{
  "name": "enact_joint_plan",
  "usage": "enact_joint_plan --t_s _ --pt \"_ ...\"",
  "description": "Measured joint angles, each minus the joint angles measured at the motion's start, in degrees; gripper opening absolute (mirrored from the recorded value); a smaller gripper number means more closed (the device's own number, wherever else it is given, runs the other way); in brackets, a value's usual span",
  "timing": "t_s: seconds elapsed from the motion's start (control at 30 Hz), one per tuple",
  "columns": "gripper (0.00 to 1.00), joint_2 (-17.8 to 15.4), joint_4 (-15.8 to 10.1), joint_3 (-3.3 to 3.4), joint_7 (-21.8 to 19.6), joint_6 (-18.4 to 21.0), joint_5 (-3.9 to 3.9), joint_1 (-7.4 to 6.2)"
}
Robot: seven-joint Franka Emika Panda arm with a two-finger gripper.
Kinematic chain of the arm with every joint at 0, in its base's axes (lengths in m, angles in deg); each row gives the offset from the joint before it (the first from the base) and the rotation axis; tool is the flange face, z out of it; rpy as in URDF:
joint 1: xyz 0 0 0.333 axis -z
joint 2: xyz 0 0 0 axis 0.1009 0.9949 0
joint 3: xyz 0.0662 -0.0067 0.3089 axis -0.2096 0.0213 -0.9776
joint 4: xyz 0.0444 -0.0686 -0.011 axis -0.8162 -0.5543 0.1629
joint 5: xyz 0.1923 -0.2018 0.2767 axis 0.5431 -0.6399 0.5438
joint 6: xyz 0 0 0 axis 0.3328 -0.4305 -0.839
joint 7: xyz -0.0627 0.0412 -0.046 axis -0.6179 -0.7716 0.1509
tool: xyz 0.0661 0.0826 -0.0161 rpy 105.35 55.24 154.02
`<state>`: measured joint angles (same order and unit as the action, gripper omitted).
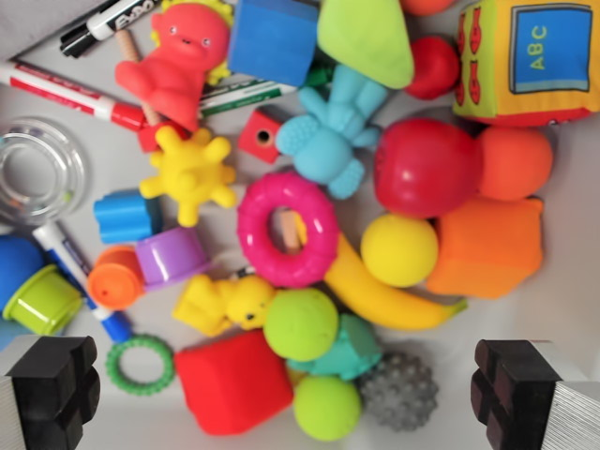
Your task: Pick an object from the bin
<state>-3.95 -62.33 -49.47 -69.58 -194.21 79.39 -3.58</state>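
Black padded fingers [52, 389] sat nearest my camera, spread wide apart, gripping nothing. Below them lay bin floor [562, 309] crowded with toys: red soft block [232, 382], grey spiky ball [401, 390]. I judged nothing picked yet; descent, grasp and lift all remained.

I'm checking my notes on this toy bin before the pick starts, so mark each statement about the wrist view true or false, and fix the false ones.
1. The gripper is open and holds nothing. True.
2. The pink ring lies on top of the ABC block. False: the ABC block sits far off, at the view's top right; the ring is near the middle.
3. The yellow ball rests against the banana. True.
4. The grey spiky ball is at the top of the view. False: it lies near the bottom, beside a green ball.
5. The red cube sits at the view's lower middle. True.
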Motion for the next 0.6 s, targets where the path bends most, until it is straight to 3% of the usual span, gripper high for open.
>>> enact_joint_plan --t_s 0.6 --pt "1.0 1.1 -3.4 -0.3 -2.7 -4.6 0.01 -0.93"
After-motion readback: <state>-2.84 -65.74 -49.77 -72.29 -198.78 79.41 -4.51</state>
